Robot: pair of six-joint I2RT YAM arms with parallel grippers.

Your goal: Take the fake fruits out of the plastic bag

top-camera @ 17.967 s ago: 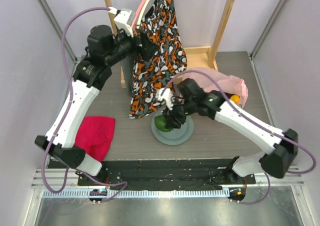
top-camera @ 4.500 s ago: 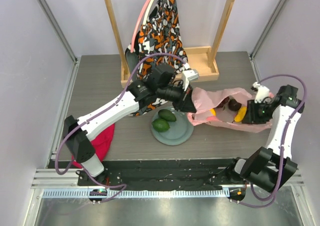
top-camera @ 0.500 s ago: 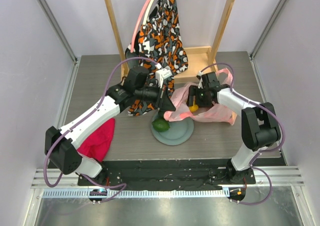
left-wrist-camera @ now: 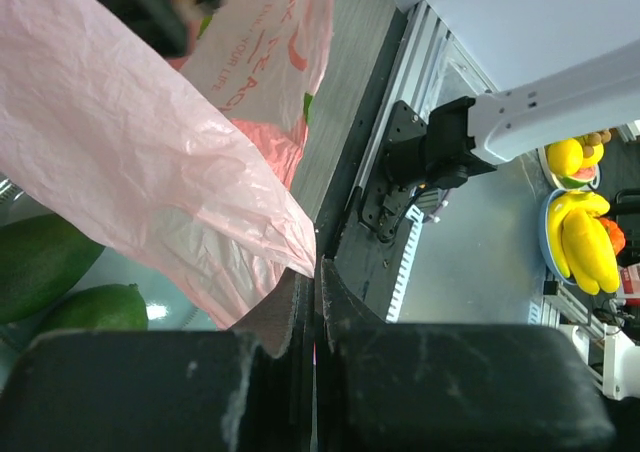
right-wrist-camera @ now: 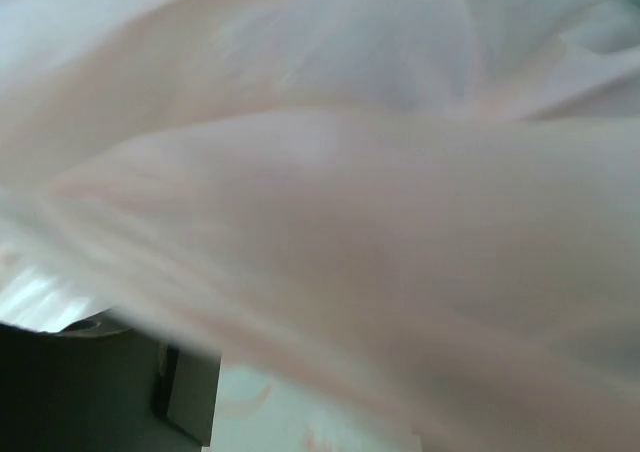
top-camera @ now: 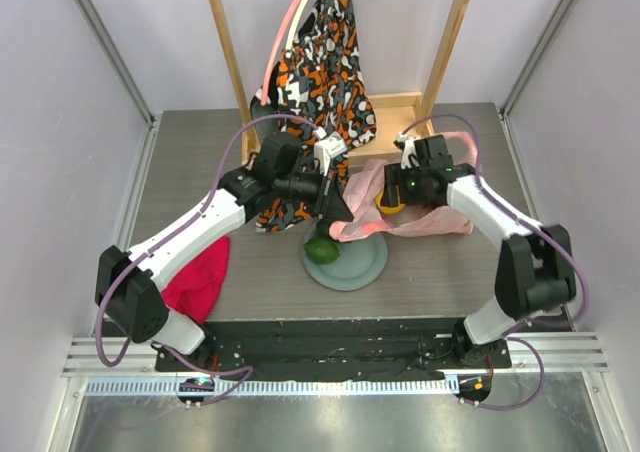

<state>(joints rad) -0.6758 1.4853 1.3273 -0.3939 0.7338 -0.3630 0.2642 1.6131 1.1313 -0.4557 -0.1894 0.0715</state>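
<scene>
The pink plastic bag point(top-camera: 425, 219) lies right of the plate, its left edge lifted by my left gripper point(top-camera: 336, 209). In the left wrist view that gripper point(left-wrist-camera: 316, 277) is shut on a pinch of the bag point(left-wrist-camera: 150, 162). Two green fake fruits point(left-wrist-camera: 40, 257) point(left-wrist-camera: 95, 307) lie on the plate below; from above only one green fruit point(top-camera: 320, 250) shows. My right gripper point(top-camera: 393, 192) is at the bag's mouth, right over a yellow fruit point(top-camera: 389, 206). Blurred pink plastic point(right-wrist-camera: 330, 172) fills the right wrist view and hides the jaws. Whether they hold the yellow fruit I cannot tell.
The grey-green plate point(top-camera: 362, 265) sits front centre. A patterned garment point(top-camera: 315, 62) hangs from a wooden rack point(top-camera: 405, 122) at the back. A red cloth point(top-camera: 195, 277) lies at the front left.
Since 4.5 s ago my right arm has swung from the far right into the bag's mouth. In the last half second it shifted slightly back and right; the left gripper still pinches the bag.
</scene>
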